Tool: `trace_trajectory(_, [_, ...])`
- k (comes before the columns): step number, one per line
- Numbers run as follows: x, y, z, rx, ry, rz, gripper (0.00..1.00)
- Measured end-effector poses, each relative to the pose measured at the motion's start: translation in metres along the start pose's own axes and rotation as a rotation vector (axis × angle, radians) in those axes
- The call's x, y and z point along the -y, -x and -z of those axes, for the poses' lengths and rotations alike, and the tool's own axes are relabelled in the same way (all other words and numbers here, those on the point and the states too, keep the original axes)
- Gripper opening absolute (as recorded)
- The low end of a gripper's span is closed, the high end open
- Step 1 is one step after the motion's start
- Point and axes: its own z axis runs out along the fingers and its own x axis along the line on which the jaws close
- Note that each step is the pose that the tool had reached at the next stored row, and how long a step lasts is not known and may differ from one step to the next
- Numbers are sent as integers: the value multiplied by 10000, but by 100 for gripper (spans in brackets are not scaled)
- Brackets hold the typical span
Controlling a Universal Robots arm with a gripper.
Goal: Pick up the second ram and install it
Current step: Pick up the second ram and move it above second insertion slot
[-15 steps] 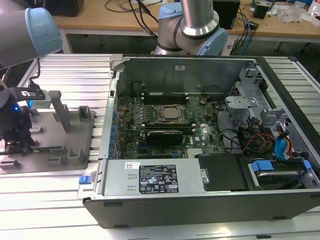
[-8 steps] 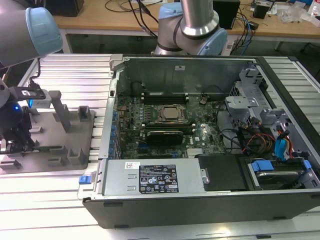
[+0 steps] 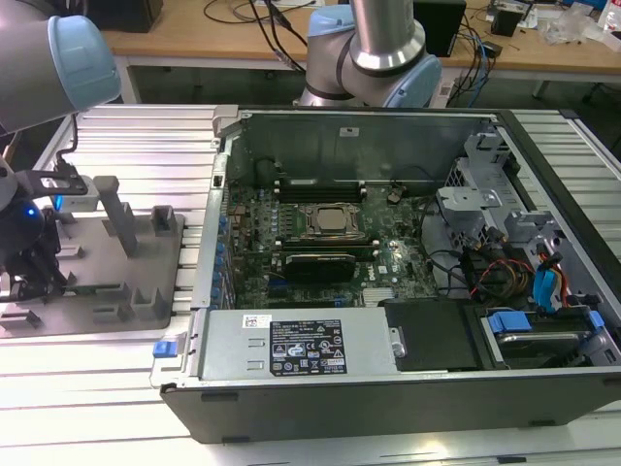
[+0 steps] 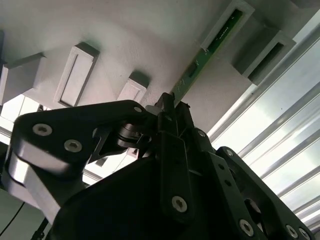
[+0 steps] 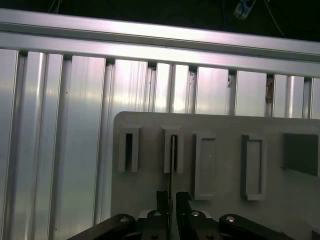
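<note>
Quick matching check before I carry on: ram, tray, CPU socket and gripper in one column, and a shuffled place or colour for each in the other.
1. ram
2. tray
3. CPU socket
4. gripper

A. black, down at the ram, over the tray
B. grey, on the exterior view's left of the case
C. green, standing in a tray slot
D. inside the open case

Pairs: 1-C, 2-B, 3-D, 4-A

The exterior view looks steeply down over the surface [image 3: 97, 388], holder tray [image 3: 107, 262] at frame left. Both wrist views (the second seemingly tilted) peer closely past the tool [image 5: 172, 200] [image 4: 172, 107] at that tray.
</note>
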Motion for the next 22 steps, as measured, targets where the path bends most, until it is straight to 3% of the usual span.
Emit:
trace_trajectory(6, [0,-4,0,0,0,0,19])
trace_trajectory(8, [0,-4,0,0,0,0,10])
trace_trajectory(12, [0,-7,1,0,-2,-31,9])
trace_trajectory(15, [0,-8,-3,32,-63,-1123,9])
trace_trajectory(18, [1,-8,-3,23,-45,-792,9])
trace_trajectory(22, [2,-7,0,23,-47,-784,9])
